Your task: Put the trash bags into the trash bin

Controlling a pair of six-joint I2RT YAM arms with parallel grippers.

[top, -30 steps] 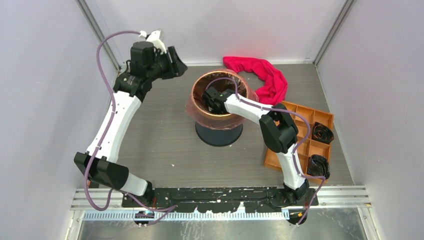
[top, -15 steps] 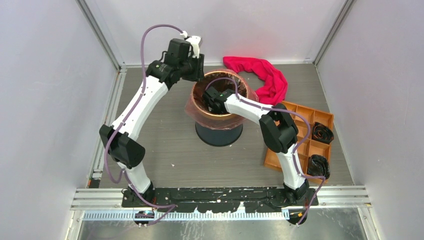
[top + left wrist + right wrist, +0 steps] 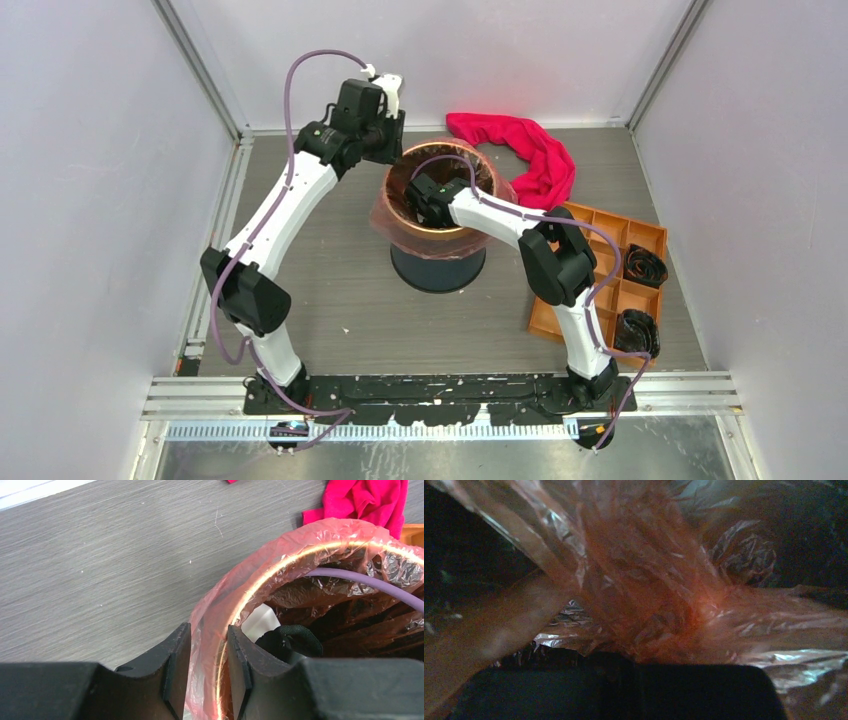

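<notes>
Bag film (image 3: pixel 280 550) over bin rim (image 3: pixel 305 550), left end effector (image 3: pixel 209 650) straddling it (narrow gap)

No readable text, label, brand, number or sign anywhere in the three views (neither overhead nor from either wrist). Nothing legible on the arm housings, nothing printed on the table surface or the side walls, nothing on any item lying there.
</notes>
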